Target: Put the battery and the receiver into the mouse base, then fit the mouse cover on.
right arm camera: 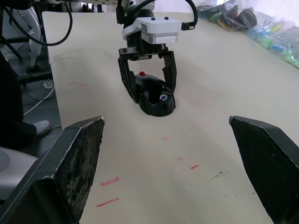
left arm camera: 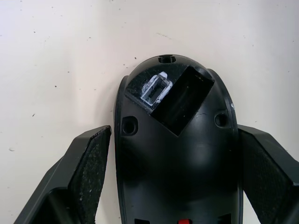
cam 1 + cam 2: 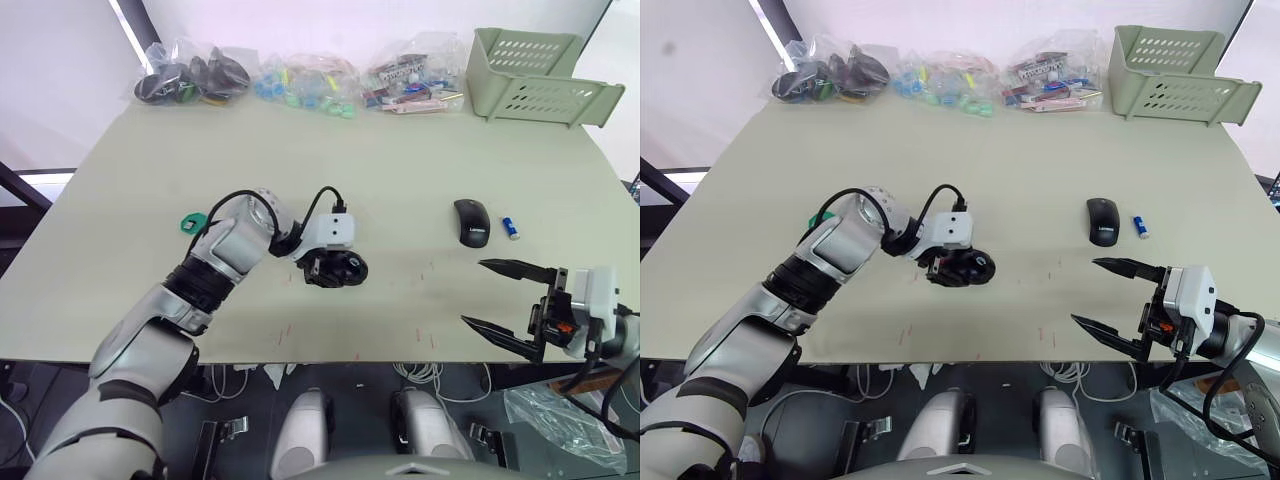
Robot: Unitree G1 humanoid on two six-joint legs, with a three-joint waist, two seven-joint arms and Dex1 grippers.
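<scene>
Mouse base (image 3: 340,268): 1 | mouse cover (image 3: 471,221): 1 | battery (image 3: 511,228): 1

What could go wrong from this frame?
The left gripper holds the mouse base between its fingers, so the base could slide if the grip loosens. The battery lies right beside the mouse cover, so the open right gripper may nudge the cover or roll the battery.

Bright, even overhead light; soft shadows on the table (image 3: 400,180); close tool edges perhaps slightly blurred.
</scene>
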